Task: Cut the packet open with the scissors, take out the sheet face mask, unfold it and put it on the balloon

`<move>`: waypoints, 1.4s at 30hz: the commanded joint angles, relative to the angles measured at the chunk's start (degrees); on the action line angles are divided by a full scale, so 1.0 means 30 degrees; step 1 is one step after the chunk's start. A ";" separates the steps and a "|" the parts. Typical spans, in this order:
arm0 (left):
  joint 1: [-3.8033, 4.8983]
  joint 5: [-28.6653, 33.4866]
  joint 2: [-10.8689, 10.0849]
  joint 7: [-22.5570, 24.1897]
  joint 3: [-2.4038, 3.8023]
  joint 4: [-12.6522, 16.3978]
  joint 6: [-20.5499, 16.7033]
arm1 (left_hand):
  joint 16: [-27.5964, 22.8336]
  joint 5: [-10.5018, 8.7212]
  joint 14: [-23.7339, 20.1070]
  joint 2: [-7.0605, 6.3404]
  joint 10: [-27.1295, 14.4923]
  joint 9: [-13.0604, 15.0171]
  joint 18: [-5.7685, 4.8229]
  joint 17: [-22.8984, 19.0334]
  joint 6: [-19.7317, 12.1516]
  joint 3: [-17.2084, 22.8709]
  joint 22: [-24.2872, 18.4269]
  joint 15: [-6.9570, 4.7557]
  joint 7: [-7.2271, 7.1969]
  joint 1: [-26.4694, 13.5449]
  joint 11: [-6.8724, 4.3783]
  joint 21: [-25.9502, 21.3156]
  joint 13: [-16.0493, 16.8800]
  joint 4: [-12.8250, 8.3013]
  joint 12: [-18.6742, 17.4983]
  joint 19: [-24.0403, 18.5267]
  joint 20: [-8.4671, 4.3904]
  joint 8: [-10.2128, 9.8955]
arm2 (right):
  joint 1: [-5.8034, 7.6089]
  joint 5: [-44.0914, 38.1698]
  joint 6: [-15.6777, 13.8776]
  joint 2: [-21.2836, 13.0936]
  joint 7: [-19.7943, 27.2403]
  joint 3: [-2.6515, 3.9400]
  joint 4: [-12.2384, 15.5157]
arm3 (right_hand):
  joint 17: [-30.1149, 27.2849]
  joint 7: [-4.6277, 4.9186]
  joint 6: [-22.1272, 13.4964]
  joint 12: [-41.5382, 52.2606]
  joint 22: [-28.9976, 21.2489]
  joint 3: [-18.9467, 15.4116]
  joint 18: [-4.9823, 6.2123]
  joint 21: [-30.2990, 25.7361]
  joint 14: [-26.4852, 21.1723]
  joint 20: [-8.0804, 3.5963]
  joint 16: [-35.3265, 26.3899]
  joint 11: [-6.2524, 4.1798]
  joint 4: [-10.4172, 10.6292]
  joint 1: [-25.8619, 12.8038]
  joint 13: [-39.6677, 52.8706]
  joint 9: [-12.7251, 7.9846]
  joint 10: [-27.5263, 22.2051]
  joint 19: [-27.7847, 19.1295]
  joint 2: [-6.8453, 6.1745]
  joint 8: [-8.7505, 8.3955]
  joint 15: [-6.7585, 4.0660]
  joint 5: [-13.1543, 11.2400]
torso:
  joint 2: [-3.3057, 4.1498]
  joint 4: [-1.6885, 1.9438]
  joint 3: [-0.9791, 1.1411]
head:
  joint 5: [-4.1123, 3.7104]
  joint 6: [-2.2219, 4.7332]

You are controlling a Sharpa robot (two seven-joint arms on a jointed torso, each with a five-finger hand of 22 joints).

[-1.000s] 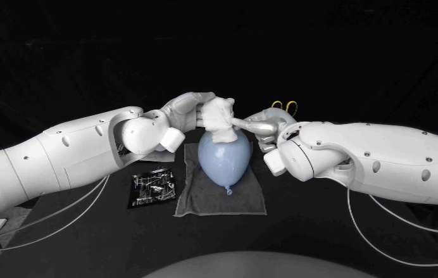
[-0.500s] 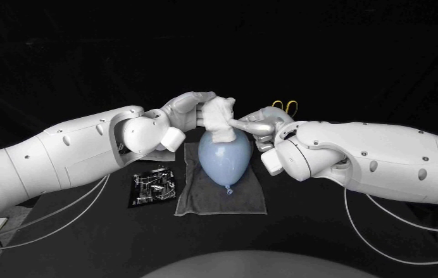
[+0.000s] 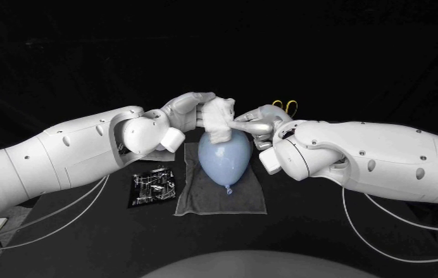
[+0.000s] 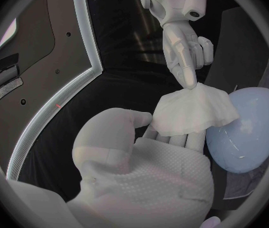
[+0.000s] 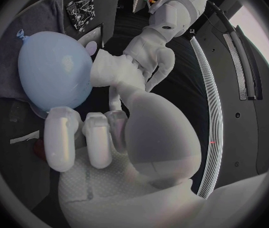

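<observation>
- Sheet face mask (image 3: 217, 114) is out of its packet (image 3: 152, 187), bunched at the balloon's (image 3: 223, 157) top.
- We grip it with our left hand (image 3: 187, 110); our right hand (image 3: 262, 123) touches it, and we cannot tell its hold.
- Unfolding and placing remain.

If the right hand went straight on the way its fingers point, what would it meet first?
The sheet face mask: the fingertips of the right hand are at its edge, above the balloon. Just behind it come the fingers of the left hand, which holds it, though depth there is hard to judge.
</observation>
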 commanded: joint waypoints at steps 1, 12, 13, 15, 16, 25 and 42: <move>0.0053 0.0012 0.0050 0.0280 0.0052 0.0057 0.0093 | -0.0122 0.0013 -0.0064 -0.0055 0.0139 0.0027 0.0387 -0.0030 0.0041 -0.0024 -0.0011 0.0056 0.1370 0.0203 0.0020 -0.0104 0.0015 -0.0101 0.0029 -0.0082 0.0115 0.0055 | -0.0017 0.0000 -0.0332 0.0051 0.0519 -0.0012 -0.0037 | 0.5019 -0.0006 0.0227 0.0249 0.3830 0.0820 0.0122 0.0113 0.1985 -0.0192 0.0082 -0.0188 -0.0565 0.0375 0.4069 0.0201 0.1305 0.1022 0.0265 0.0249 -0.0210 -0.0080 | 0.0000 -0.0002 -0.0002 | -0.0025 -0.0020; 0.0054 0.0006 0.0055 0.0285 0.0051 -0.0003 0.0080 | -0.0130 0.0012 -0.0075 -0.0061 0.0154 0.0030 0.0386 -0.0033 0.0049 -0.0017 -0.0013 0.0058 0.1370 0.0209 0.0019 -0.0112 0.0015 -0.0106 0.0030 -0.0106 0.0121 0.0061 | -0.0020 -0.0015 -0.0662 0.0023 0.0796 -0.0012 -0.0100 | 0.5019 -0.0042 0.0427 0.0550 0.4003 0.3932 0.0039 0.0443 0.1985 -0.0252 0.0082 -0.0238 -0.2343 -0.0964 0.4210 0.0905 0.1490 0.1174 0.0143 0.1139 -0.0256 -0.0483 | -0.0004 -0.0008 -0.0004 | -0.0010 -0.0021; 0.0054 0.0006 0.0052 0.0290 0.0051 -0.0010 0.0075 | -0.0130 0.0012 -0.0075 -0.0061 0.0154 0.0030 0.0386 -0.0033 0.0049 -0.0017 -0.0013 0.0058 0.1370 0.0209 0.0019 -0.0112 0.0015 -0.0106 0.0030 -0.0106 0.0121 0.0061 | -0.0020 -0.0026 -0.0660 0.0009 0.0790 -0.0012 -0.0105 | 0.5019 -0.0042 0.0427 0.0550 0.4003 0.3932 0.0039 0.0443 0.1985 -0.0252 0.0082 -0.0238 -0.2343 -0.0964 0.4210 0.0905 0.1490 0.1174 0.0143 0.1139 -0.0256 -0.0483 | -0.0002 -0.0009 -0.0001 | -0.0003 -0.0019; 0.0054 0.0006 0.0045 0.0309 0.0051 -0.0027 0.0063 | -0.0134 0.0012 -0.0079 -0.0063 0.0158 0.0031 0.0385 -0.0035 0.0051 -0.0015 -0.0013 0.0060 0.1369 0.0212 0.0019 -0.0115 0.0015 -0.0108 0.0030 -0.0116 0.0123 0.0062 | -0.0020 -0.0055 -0.0650 -0.0029 0.0766 -0.0013 -0.0120 | 0.5019 -0.0051 0.0431 0.0541 0.4005 0.4058 0.0039 0.0442 0.1985 -0.0256 0.0082 -0.0245 -0.2414 -0.1067 0.4206 0.0938 0.1488 0.1175 0.0128 0.1185 -0.0261 -0.0496 | 0.0002 -0.0007 0.0000 | -0.0004 -0.0019; 0.0054 0.0006 0.0038 0.0325 0.0051 -0.0036 0.0054 | -0.0134 0.0012 -0.0079 -0.0063 0.0158 0.0031 0.0385 -0.0035 0.0051 -0.0015 -0.0013 0.0060 0.1369 0.0212 0.0019 -0.0115 0.0015 -0.0108 0.0030 -0.0116 0.0123 0.0062 | -0.0020 -0.0077 -0.0629 -0.0062 0.0741 -0.0013 -0.0130 | 0.5019 -0.0055 0.0420 0.0548 0.4004 0.4184 0.0041 0.0432 0.1985 -0.0261 0.0082 -0.0250 -0.2484 -0.1189 0.4209 0.0971 0.1492 0.1173 0.0107 0.1227 -0.0266 -0.0518 | 0.0000 -0.0006 0.0001 | -0.0006 -0.0014; 0.0055 0.0010 -0.0024 0.0536 0.0052 -0.0161 -0.0062 | -0.0145 0.0012 -0.0094 -0.0066 0.0172 0.0033 0.0382 -0.0038 0.0058 -0.0004 -0.0016 0.0064 0.1368 0.0221 0.0019 -0.0126 0.0014 -0.0114 0.0028 -0.0151 0.0131 0.0067 | -0.0026 -0.0299 -0.0270 -0.0418 0.0414 -0.0016 -0.0200 | 0.5019 -0.0060 0.0372 0.0491 0.3983 0.4367 0.0055 0.0362 0.1985 -0.0269 0.0082 -0.0254 -0.2610 -0.1434 0.4179 0.1034 0.1474 0.1155 0.0040 0.1298 -0.0273 -0.0611 | 0.0000 -0.0011 -0.0001 | 0.0002 0.0001; 0.0055 0.0028 -0.0052 0.0623 0.0052 -0.0260 -0.0146 | -0.0151 0.0011 -0.0101 -0.0069 0.0182 0.0035 0.0382 -0.0041 0.0062 0.0007 -0.0017 0.0066 0.1366 0.0229 0.0019 -0.0132 0.0012 -0.0120 0.0025 -0.0182 0.0138 0.0071 | -0.0055 -0.0664 -0.0144 -0.0610 0.0064 -0.0024 -0.0377 | 0.5019 -0.0117 0.0448 0.0551 0.4025 0.4637 0.0033 0.0455 0.1985 -0.0289 0.0082 -0.0298 -0.2793 -0.1636 0.4212 0.1144 0.1500 0.1185 0.0087 0.1469 -0.0301 -0.0693 | -0.0001 -0.0001 -0.0004 | -0.0024 -0.0014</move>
